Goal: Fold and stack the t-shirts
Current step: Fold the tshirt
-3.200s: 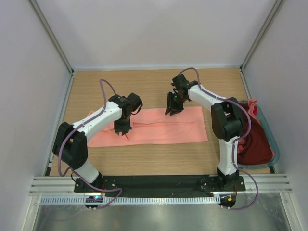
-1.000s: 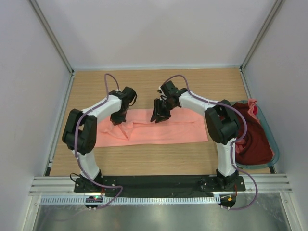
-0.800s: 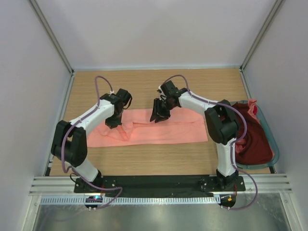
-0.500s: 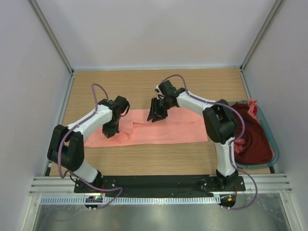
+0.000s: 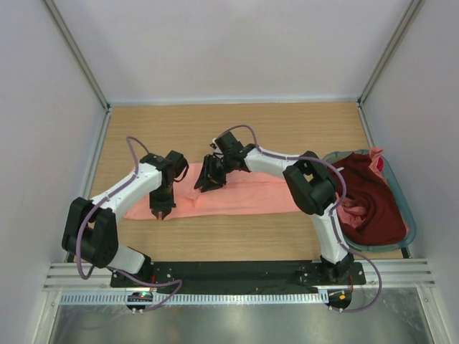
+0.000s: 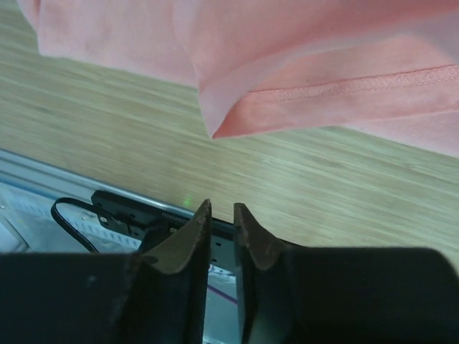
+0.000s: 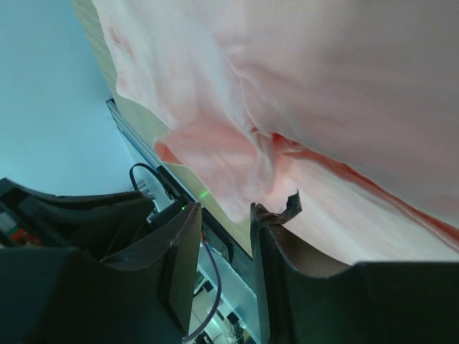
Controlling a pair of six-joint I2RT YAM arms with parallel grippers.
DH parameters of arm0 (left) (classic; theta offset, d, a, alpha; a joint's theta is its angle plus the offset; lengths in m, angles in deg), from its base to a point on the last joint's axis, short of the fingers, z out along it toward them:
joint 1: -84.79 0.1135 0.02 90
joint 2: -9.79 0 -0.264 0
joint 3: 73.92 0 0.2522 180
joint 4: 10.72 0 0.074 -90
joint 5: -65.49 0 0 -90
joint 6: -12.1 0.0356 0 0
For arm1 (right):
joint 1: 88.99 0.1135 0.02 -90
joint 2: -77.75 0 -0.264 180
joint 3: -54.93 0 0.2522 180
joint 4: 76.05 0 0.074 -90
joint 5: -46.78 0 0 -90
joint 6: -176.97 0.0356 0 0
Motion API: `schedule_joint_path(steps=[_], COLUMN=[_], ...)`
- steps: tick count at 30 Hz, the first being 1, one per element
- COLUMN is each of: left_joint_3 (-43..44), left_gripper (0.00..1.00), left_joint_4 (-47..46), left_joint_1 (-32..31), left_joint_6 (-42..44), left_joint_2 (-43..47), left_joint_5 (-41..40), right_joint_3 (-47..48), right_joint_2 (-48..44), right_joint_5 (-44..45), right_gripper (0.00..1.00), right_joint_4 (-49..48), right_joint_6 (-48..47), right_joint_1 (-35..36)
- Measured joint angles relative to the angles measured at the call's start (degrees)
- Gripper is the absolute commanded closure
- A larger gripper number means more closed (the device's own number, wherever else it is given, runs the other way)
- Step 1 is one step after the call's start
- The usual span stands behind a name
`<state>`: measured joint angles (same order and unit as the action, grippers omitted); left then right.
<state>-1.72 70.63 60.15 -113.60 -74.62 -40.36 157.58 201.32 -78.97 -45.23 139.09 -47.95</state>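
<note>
**Top external view.** A salmon-pink cotton t-shirt (image 5: 251,195), folded into a long strip, lies flat on the wooden counter (image 5: 237,132), running from 9 o'clock to 3 o'clock across the middle. The left fingers (image 5: 161,213) point down at the strip's near edge, toward its 9 o'clock end. The right fingers (image 5: 210,179) sit over the strip, midway between its long edges, left of its centre.

At 3 o'clock stands a grey-teal plastic basket (image 5: 410,223). It holds a crumpled dark maroon t-shirt (image 5: 376,208). More salmon-pink cloth (image 5: 376,159) shows at the basket's far rim.

**Left wrist view.** The left fingers (image 6: 190,236) stand slightly parted, with a narrow gap and nothing between them. A folded corner of the salmon-pink t-shirt (image 6: 323,43) lies at 12 o'clock from the tips, near but apart from them. Bare counter (image 6: 323,186) shows in between.

**Right wrist view.** The right fingers (image 7: 183,244) are moderately spread. The salmon-pink t-shirt (image 7: 344,93) fills the view from 12 to 3 o'clock. One bunched fold reaches down to the tips, and the gap below it is empty. No clamped cloth is visible.
</note>
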Motion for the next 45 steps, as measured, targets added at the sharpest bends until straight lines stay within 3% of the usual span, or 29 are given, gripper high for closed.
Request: schedule_joint_path(steps=[4,10,17,21,26,34,39,45], left_joint_3=[1.79,9.07,9.25,9.25,9.25,6.03,3.17,0.85], left_gripper=[0.65,0.65,0.66,0.64,0.54,0.59,0.65,0.66], left_joint_4=[3.15,3.8,-0.68,-4.02,-7.15,-13.38,-17.4,-21.44], left_joint_1=[0.0,0.81,8.66,13.35,17.94,29.09,29.42,29.42], left_joint_6=[-1.64,-1.7,-0.04,0.46,1.29,1.6,0.28,-1.36], left_joint_2=[2.43,6.62,7.56,4.44,3.23,0.63,-1.31,-5.57], left_joint_5=[-0.2,-1.36,4.02,7.93,11.1,19.69,25.88,29.46], right_joint_3=[3.37,8.44,9.4,5.88,5.6,8.79,12.66,14.16], right_joint_2=[3.67,7.23,7.93,7.78,6.16,5.03,5.49,6.69], right_joint_5=[-1.44,-1.66,-1.44,-0.61,1.49,3.19,1.7,-0.92], right_gripper=[0.6,0.63,0.7,0.69,0.62,0.61,0.64,0.69], right_joint_4=[-0.31,0.0,1.53,3.54,8.92,11.19,8.41,2.14], right_joint_6=[1.92,2.14,0.61,-2.69,-8.72,-11.58,-8.44,-2.32], right_joint_1=[2.05,3.93,4.17,4.11,3.63,-0.39,-2.93,-2.67])
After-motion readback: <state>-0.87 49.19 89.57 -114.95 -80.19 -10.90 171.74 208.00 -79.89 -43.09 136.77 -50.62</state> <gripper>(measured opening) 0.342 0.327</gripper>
